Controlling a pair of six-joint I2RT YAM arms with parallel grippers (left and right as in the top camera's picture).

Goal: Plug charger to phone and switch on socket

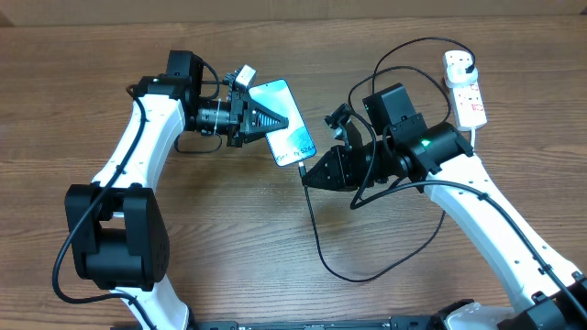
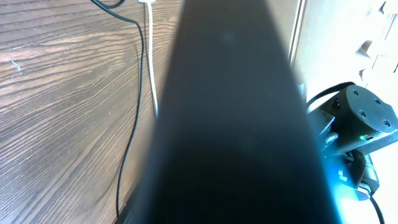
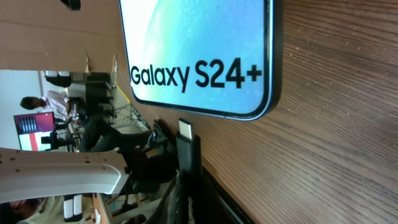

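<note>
- Overhead: the tabletop [image 1: 73, 101] is open wood along the left side and across the lower middle. Both arms crowd its centre, and its far edge runs along the top of the view.
- The phone [image 1: 295, 142] sits slantwise at the centre between the two hands, its cyan screen facing up. The socket [image 1: 465, 90] is a white strip with red markings at the far right, well apart from the phone, with a white plug at its far end. The charger [image 1: 313, 225] is a thin black cable that loops from there and trails down over the wood below the phone.
- The left hand [image 1: 280, 121] is clamped on the phone from its left side, fingers tapering over the screen. The right hand [image 1: 312, 174] grips the charger at the phone's lower short edge.
- Left wrist: a dark blurred bulk fills the middle, so the fingers cannot be made out. Bare wood to the left carries the black cable and a white cord [image 2: 150, 56]. The right arm [image 2: 364, 124] and a cyan glow show at the right.
- Right wrist: the screen reads "Galaxy S24+" inside a dark rounded edge, with open wood to the right. The connector tip [image 3: 186, 129] juts from the dark closed fingers and points at the phone's bottom edge, just short of it, with a narrow gap between.
</note>
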